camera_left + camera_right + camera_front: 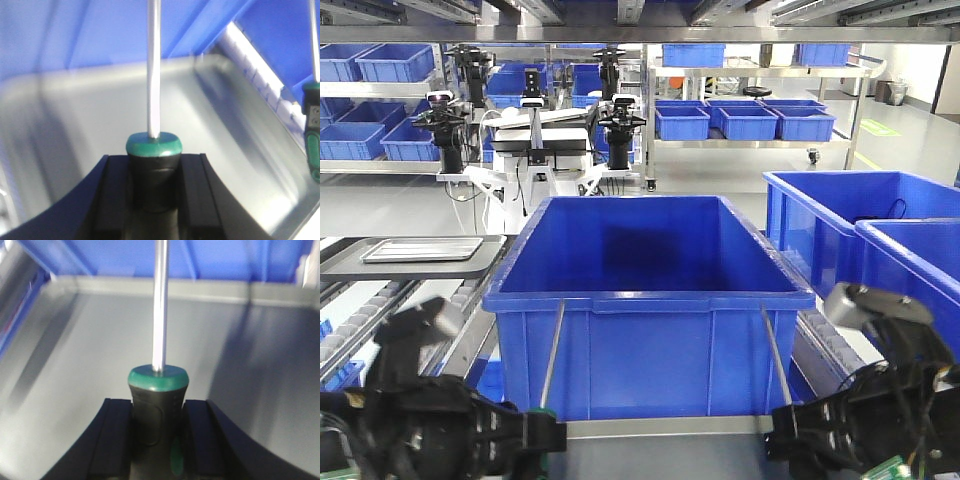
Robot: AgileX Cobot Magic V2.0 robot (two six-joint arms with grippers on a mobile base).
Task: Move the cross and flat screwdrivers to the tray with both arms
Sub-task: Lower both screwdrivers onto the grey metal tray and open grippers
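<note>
My left gripper (535, 432) is shut on the black, green-trimmed handle of one screwdriver (552, 355), whose silver shaft points up and forward against the blue bin's front wall. My right gripper (785, 435) is shut on the second screwdriver (776, 360) in the same way. In the left wrist view the gripper (154, 165) clamps the handle (153, 150) over the grey tray (75, 130); the other screwdriver (313, 135) shows at the right edge. In the right wrist view the gripper (157, 410) clamps its handle (158, 390) above the tray floor (75, 355). The tray's far rim (660, 429) lies between the grippers.
A deep blue bin (645, 250) stands just behind the tray. More blue bins (860, 225) stand at the right. A small shiny steel tray (420, 249) lies on a dark platform at the left by roller rails. Another robot (540, 150) and shelves of bins stand beyond.
</note>
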